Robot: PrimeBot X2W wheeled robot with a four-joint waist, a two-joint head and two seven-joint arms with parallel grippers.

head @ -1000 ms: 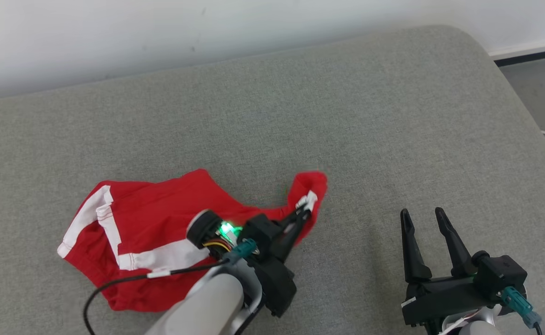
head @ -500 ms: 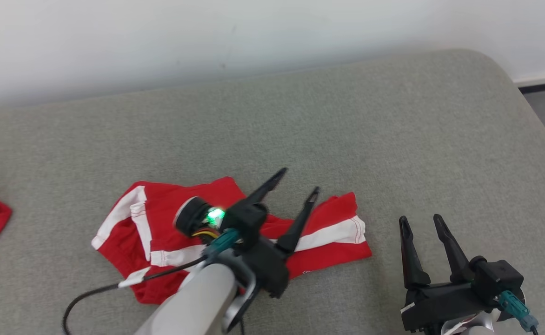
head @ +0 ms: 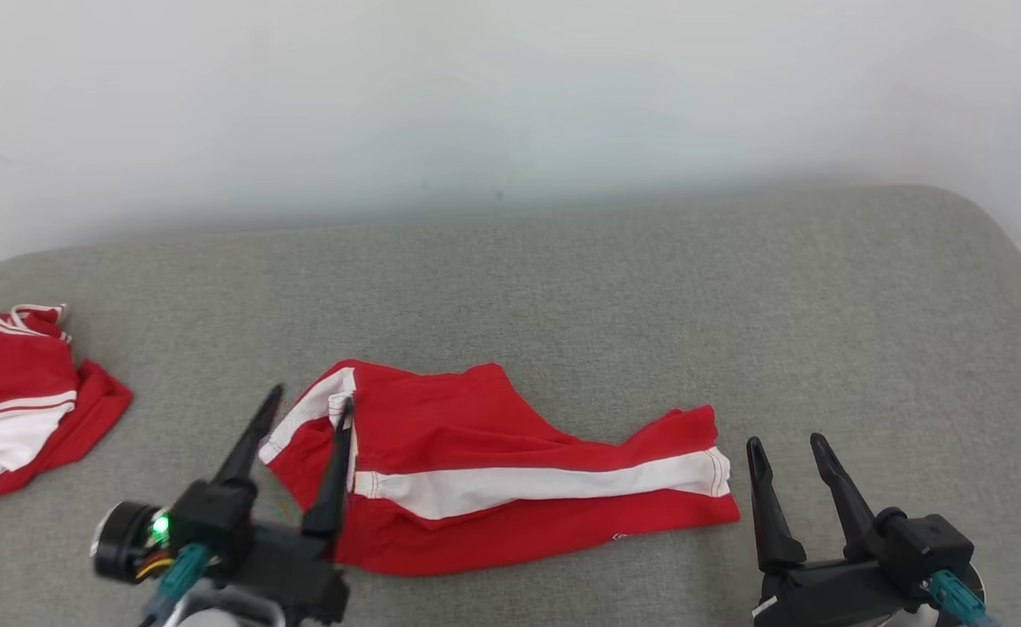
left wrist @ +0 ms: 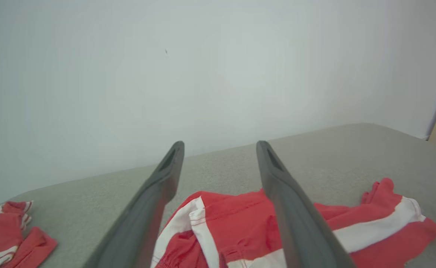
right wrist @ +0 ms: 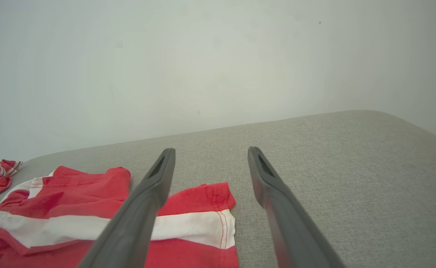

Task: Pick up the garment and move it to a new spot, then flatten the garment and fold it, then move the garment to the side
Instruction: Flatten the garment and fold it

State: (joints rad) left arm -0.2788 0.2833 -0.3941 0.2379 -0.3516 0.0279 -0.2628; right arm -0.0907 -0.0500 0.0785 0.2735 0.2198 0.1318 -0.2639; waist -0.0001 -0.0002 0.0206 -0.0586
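1. The grey cushion [head: 563, 279] took up the middle and lower frame of the head view, under a pale wall [head: 510, 104].
2. Your garment [head: 476, 435], red with a white stripe, lay on the cushion at lower centre. It was stretched long, rumpled at its left end and nearly flat at the right hem. I'd judge you were in the flattening step, with folding not yet begun.
3. A second red piece [head: 14, 392] sat at the left edge, well apart.
4. Your left gripper [head: 312, 396], at lower left, had its jaws wide apart and empty, over the garment's left end. It was not touching the cloth.
5. Your right gripper [head: 785, 441], at lower right, was likewise spread and empty, just beside the right hem.
6. Your next move probably called for each gripper to pinch its own end and draw outward evenly, so the rumpled left end went flat.
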